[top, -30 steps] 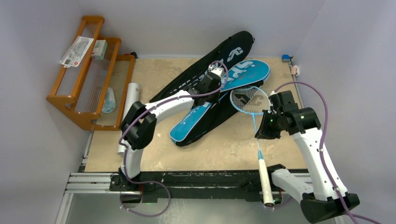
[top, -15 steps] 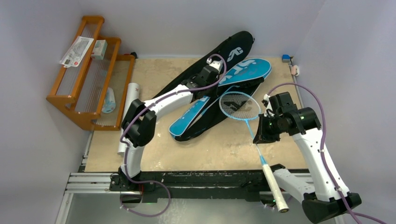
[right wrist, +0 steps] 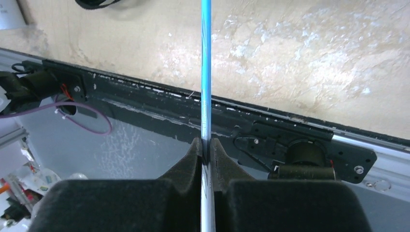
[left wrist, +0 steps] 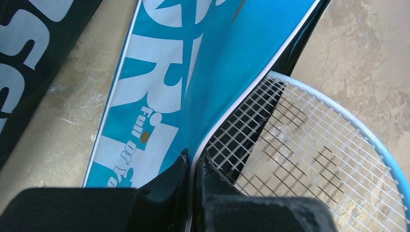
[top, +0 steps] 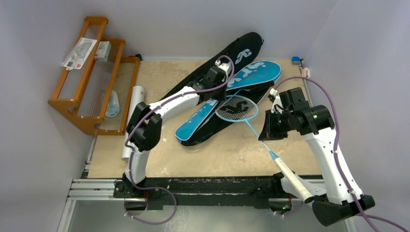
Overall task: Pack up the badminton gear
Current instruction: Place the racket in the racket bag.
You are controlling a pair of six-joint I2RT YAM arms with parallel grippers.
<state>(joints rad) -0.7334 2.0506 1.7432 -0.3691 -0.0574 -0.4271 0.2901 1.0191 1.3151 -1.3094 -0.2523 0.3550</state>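
- Two grips confirmed: your left jaws are pinched shut on the piped edge of the blue cover [left wrist: 208, 67], holding the flap up so its mouth gapes.
- Your right jaws are clamped on the shaft of the light-blue racket [top: 237, 107], steering its head, just beside the left jaws, into that mouth.
- Judgement: insertion started, not finished.

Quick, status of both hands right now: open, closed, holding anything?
Left hand: closed, pinching the edge of the blue cover.
Right hand: closed on the shaft of the light-blue racket.
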